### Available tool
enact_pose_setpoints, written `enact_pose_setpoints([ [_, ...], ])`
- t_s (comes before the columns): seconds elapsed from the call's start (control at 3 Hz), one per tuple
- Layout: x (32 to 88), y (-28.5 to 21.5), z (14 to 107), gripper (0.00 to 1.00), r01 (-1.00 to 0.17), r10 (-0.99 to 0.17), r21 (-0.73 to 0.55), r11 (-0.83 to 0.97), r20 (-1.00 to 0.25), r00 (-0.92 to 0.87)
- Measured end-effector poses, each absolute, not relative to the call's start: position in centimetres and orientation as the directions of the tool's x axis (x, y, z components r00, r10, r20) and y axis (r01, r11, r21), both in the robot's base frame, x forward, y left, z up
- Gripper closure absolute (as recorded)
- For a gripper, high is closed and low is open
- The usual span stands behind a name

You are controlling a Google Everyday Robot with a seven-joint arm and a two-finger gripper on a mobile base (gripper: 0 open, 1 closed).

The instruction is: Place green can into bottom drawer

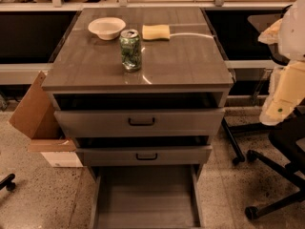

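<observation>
Can stands upright on the worktop, upper middle of frame, just in front of a bowl and sponge. Green pattern, but I can't make out any brand. The bottom drawer is pulled out at bottom center. The claw is at the right edge, well apart, and it's fully open.

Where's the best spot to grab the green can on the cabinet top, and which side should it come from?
Probably the mid-body of the green can, squeezed across its round wall. It stands upright, with the bowl and sponge behind it, so come level from the right, where the hand hangs beside the cabinet.
</observation>
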State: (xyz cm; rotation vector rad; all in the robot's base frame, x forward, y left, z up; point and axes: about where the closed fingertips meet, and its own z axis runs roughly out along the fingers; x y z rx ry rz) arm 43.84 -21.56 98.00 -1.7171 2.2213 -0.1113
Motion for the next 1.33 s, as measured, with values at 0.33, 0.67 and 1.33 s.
enact_pose_setpoints([
  [0.33,43.8,-21.6,98.0,0.00,-0.927,-0.953,-0.260,0.270,-0.211,-0.219],
  [0.67,46.0,-20.1,98.1,0.00,-0.922,-0.941,-0.284,0.265,-0.284,-0.183],
  [1.33,50.5,-17.0,97.4,0.00,-0.921,-0.894,-0.281,0.269,-0.428,-0.131],
])
